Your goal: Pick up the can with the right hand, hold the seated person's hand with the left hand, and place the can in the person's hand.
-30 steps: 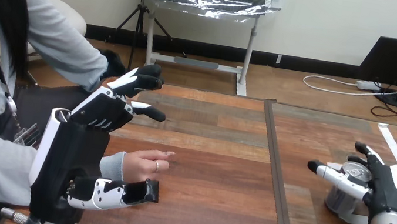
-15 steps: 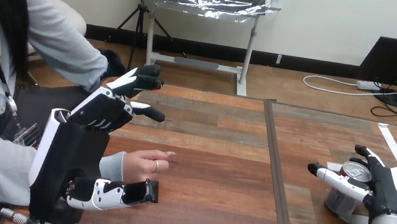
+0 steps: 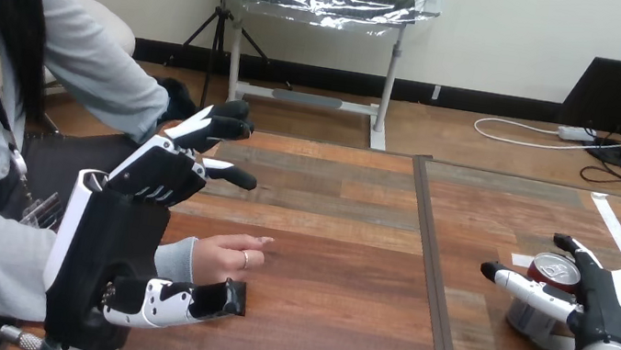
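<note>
One can (image 3: pixel 528 319) stands on the right side of the wooden table (image 3: pixel 344 236), near the front. Its long axis is almost upright, the top leaning slightly to the far right. It has a silver body and a red top. The right hand (image 3: pixel 603 307) is open around it, thumb across the near side and fingers behind. At the left, the left hand (image 3: pixel 131 232) is spread wide, fingers released, in the air beside one person's hand (image 3: pixel 225 257) without closing on it.
</note>
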Robot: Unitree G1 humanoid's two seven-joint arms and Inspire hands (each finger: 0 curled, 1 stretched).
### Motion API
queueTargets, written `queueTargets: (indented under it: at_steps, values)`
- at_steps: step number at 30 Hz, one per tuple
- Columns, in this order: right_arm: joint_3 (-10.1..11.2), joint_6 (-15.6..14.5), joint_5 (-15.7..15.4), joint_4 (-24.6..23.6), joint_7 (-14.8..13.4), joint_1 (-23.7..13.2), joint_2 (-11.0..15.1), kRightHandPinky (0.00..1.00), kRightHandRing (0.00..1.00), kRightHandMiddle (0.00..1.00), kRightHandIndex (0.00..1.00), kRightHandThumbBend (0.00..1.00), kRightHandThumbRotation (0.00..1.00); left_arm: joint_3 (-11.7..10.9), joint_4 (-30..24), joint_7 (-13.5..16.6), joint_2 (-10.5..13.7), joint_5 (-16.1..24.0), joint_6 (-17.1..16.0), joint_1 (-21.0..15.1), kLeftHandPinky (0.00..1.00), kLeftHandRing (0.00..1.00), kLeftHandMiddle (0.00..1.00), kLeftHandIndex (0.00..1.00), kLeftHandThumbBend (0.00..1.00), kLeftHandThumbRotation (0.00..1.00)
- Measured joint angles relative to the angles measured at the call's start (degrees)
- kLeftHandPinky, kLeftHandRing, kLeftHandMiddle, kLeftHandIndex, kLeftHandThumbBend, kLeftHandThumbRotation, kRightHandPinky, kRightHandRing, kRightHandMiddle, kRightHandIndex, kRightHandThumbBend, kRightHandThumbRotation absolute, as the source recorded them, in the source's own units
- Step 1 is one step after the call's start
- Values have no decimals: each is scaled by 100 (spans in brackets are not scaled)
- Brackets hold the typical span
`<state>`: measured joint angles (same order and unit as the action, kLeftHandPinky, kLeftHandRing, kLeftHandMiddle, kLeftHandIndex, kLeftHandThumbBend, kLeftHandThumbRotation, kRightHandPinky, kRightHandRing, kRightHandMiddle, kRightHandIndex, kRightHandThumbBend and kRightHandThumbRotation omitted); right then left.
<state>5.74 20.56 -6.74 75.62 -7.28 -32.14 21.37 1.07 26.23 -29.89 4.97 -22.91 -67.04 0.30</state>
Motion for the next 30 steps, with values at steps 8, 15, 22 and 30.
queueTargets:
  at_steps: [8, 15, 22, 30]
  values:
    - [-1, 5, 5, -5, -157, 8, -51, 69, 78, 79, 82, 96, 13, 0, -2, -3, 0, -1, 6, 2, 61, 83, 85, 74, 100, 43]
    - [-35, 9, -47, -5, -410, 21, -96, 62, 69, 71, 75, 93, 4, 0, -11, -10, 3, 0, 18, 7, 61, 83, 85, 74, 100, 42]
    - [-34, 11, -44, -5, -493, 34, -100, 60, 66, 67, 71, 91, 1, 0, -23, -19, 6, -2, 21, 26, 61, 83, 85, 74, 100, 42]
    - [-32, 55, -39, -5, -547, 61, -103, 56, 60, 62, 65, 87, 0, -2, -37, -17, 6, 2, 21, 39, 61, 82, 85, 74, 100, 43]
